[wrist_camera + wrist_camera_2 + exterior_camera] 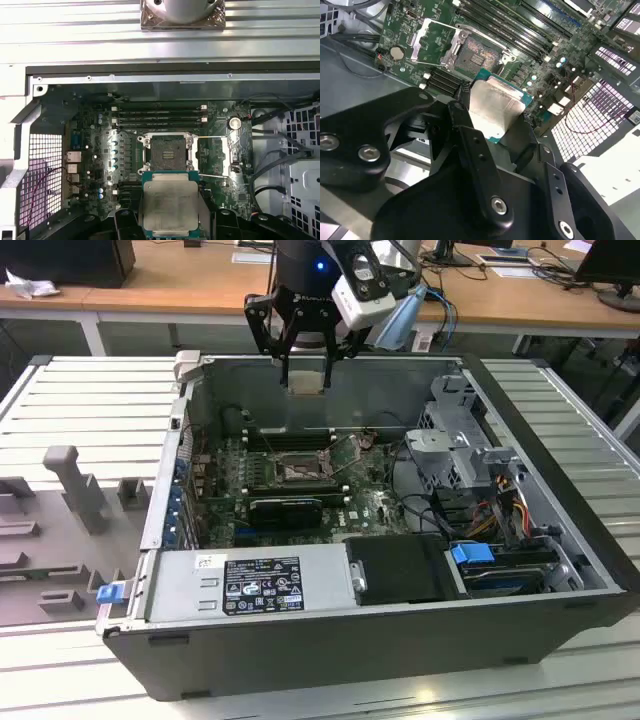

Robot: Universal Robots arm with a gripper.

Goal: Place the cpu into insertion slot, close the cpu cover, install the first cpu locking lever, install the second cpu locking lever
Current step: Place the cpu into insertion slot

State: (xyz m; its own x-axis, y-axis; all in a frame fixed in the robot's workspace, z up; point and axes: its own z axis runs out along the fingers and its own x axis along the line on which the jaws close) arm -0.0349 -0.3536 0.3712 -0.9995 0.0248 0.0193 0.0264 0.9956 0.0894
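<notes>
Gripper (305,380) is clamping the cpu (170,205) flat by its edges, hovering above the uncovered insertion slot (166,152), probably for alignment.

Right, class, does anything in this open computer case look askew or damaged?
Nothing stands out. The black gripper holds the flat silvery square cpu squarely; the dark square insertion slot lies empty.

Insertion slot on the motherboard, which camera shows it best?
The first wrist view: it looks almost squarely into the insertion slot, its whole recess clear of the held cpu. The second wrist view shows the insertion slot slanted, beyond the cpu. The exterior view shows the insertion slot from far off.
</notes>
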